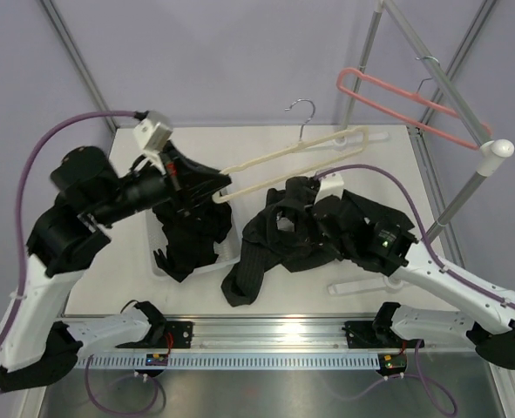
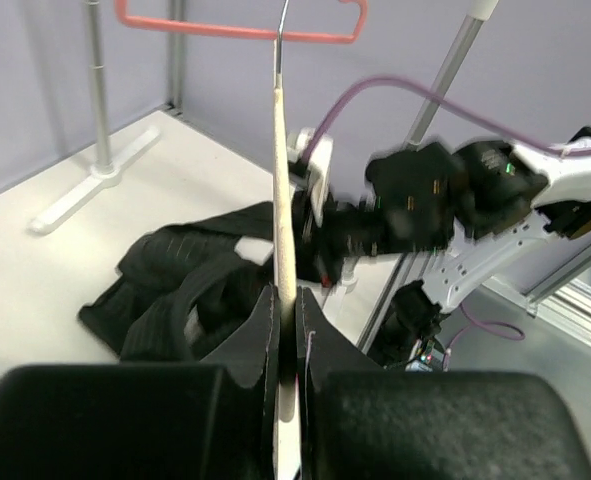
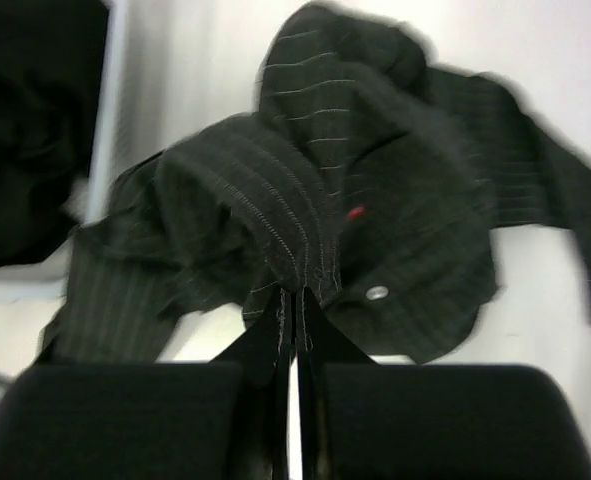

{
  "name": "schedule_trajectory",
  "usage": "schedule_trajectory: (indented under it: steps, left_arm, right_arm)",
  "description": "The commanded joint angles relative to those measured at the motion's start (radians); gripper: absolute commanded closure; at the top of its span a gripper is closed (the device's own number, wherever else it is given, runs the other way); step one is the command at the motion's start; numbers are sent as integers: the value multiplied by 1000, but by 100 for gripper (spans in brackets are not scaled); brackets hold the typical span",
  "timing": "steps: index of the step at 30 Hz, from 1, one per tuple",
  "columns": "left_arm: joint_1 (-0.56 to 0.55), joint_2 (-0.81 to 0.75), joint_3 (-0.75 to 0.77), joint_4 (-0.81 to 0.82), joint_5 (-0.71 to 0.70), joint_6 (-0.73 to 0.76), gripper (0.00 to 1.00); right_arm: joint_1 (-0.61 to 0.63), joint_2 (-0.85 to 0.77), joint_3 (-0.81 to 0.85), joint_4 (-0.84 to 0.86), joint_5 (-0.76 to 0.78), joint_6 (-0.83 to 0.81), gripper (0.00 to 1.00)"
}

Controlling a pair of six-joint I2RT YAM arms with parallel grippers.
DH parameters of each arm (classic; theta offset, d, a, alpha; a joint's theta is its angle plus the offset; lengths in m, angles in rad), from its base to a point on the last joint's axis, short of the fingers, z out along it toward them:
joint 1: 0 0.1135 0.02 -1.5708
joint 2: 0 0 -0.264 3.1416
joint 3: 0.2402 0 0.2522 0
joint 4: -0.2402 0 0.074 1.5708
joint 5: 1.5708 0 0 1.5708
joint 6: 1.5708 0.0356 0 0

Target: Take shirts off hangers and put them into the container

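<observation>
White table [image 1: 388, 174], left gripper [image 2: 287, 300] clenched on cream hanger [image 2: 283, 200] — right gripper [image 3: 295, 300] clamped on pinstriped shirt [image 3: 305, 200], black shirt [image 1: 187, 239] in container [image 1: 155, 266], left edge.

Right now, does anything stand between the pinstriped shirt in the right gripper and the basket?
Yes: the left gripper, shut on the cream hanger, hangs over the basket, above the black shirt, likely blocking the pinstriped shirt.
</observation>
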Motion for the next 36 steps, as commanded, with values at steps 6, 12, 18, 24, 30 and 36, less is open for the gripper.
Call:
schedule_trajectory:
  steps: [6,12,18,24,30,36]
  left_arm:
    - [-111,280,174,233,122,-7,100]
    - [-166,495,328,230,151,5,100]
    - [-186,724,529,199,199,1,100]
    - [-192,903,707,202,237,-27,100]
    - [-192,980,736,349,275,-108,100]
    - [-192,1067,790,489,309,-212,100]
  right_arm:
    - [112,70,-225,319,-257,174,100]
    - [172,71,-233,327,-181,182,100]
    - [179,15,-242,292,-142,192,100]
    - [181,-42,-230,233,-83,180,100]
    - [181,-77,-233,212,-72,186,100]
    - [184,-88,-233,198,-86,198,100]
